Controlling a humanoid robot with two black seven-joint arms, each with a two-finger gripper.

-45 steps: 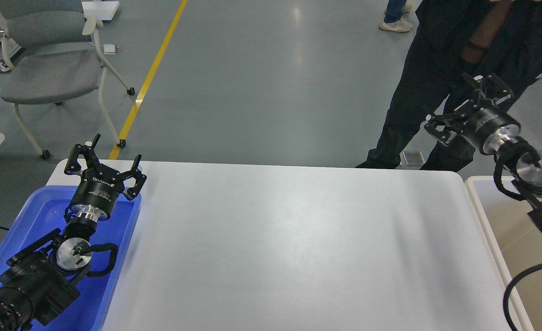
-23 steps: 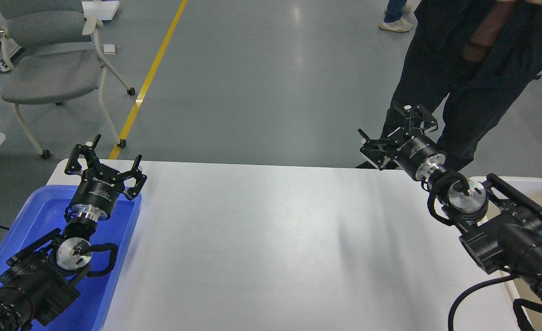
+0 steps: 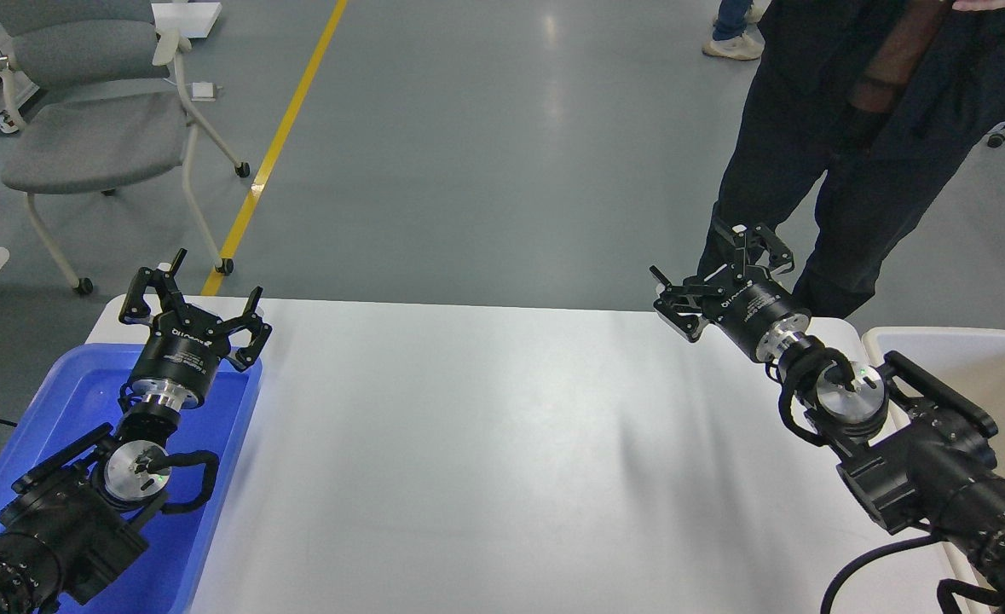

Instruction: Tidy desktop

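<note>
The desktop [image 3: 502, 443] is a large white tabletop with rounded corners, and I see no loose object on it. My left gripper [image 3: 193, 300] is open and empty, held above the far end of the blue tray [image 3: 67, 401] at the table's left side. My right gripper [image 3: 718, 275] is open and empty, held over the table's far right edge, next to the cream-white tub [image 3: 971, 354].
A person in dark clothes [image 3: 843, 145] stands just beyond the table's far right corner, close to my right gripper. A grey chair [image 3: 84, 128] stands on the floor at the far left. A yellow floor line [image 3: 285, 128] runs behind the table.
My right arm has swung down and to the left, from over the tub to the table's far right edge. My left arm has not moved.
</note>
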